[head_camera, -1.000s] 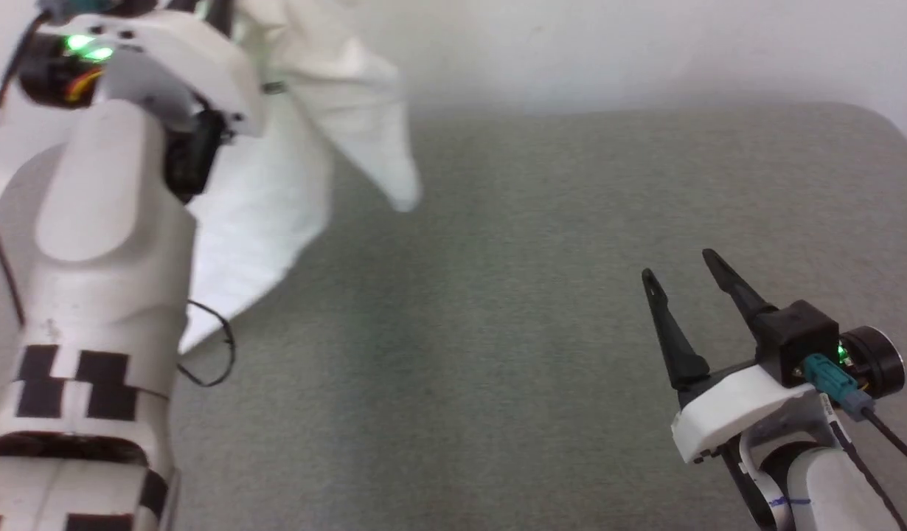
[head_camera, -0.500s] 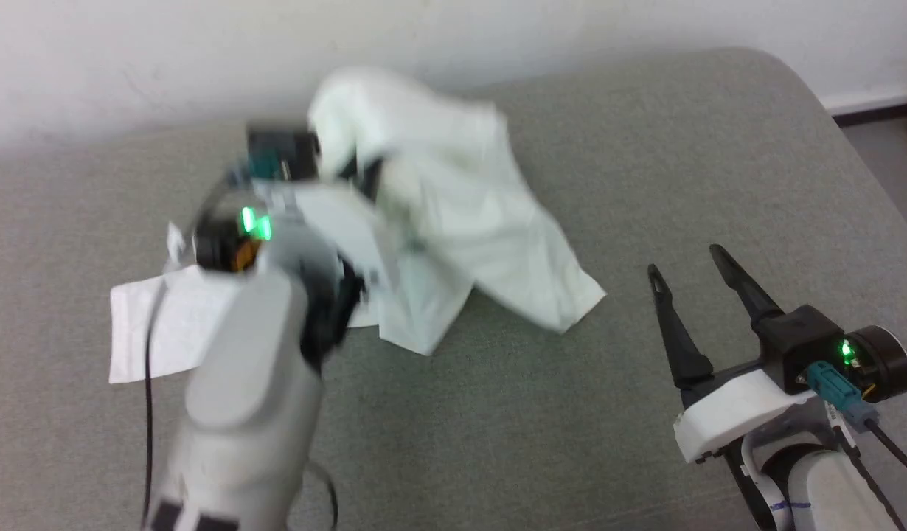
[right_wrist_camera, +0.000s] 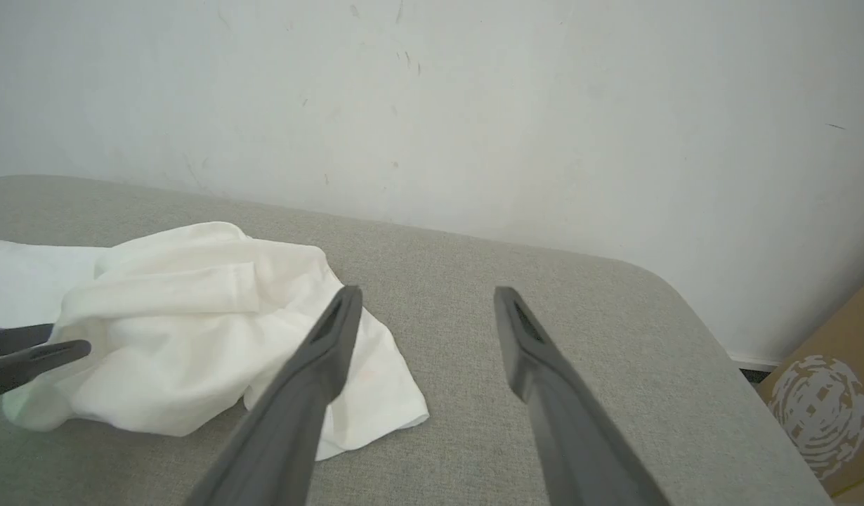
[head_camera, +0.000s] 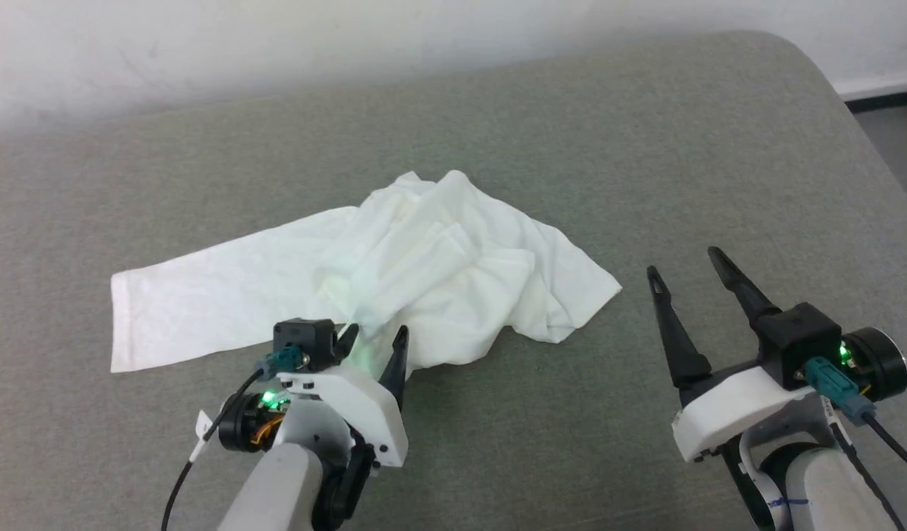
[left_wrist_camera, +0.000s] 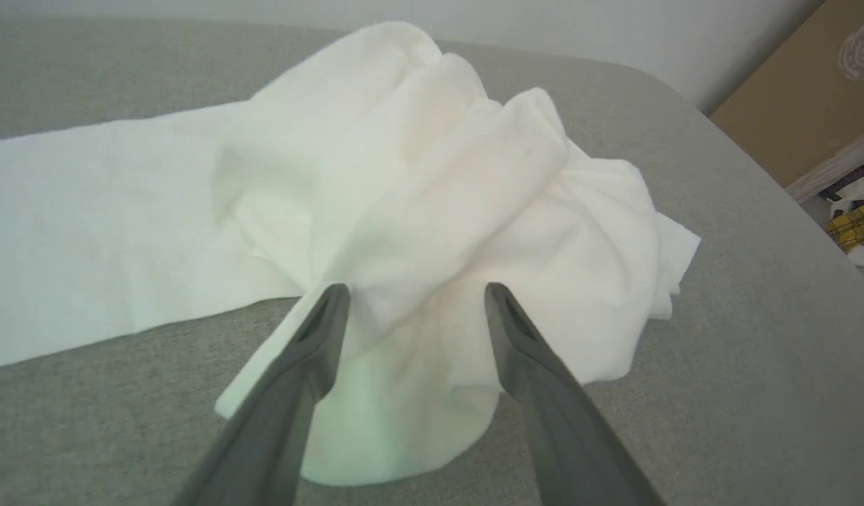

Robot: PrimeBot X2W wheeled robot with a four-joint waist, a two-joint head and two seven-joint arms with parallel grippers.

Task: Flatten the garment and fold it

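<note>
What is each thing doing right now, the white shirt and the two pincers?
Garment: crumpled in a heap on the grey table, one long strip lying flat, not folded.
Left pincer: open, at the garment's near edge, not pinching it.
Right pincer: open, holding nothing, apart from the garment.

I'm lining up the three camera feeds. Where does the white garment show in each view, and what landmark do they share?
Head view: the garment lies crumpled at centre, a flat strip reaching left.
Left wrist view: the garment spans centre and left, just beyond the left hand, whose fingers are apart.
Right wrist view: the garment sits at lower left.
Shared landmark: the rounded corner of the grey surface.
</note>
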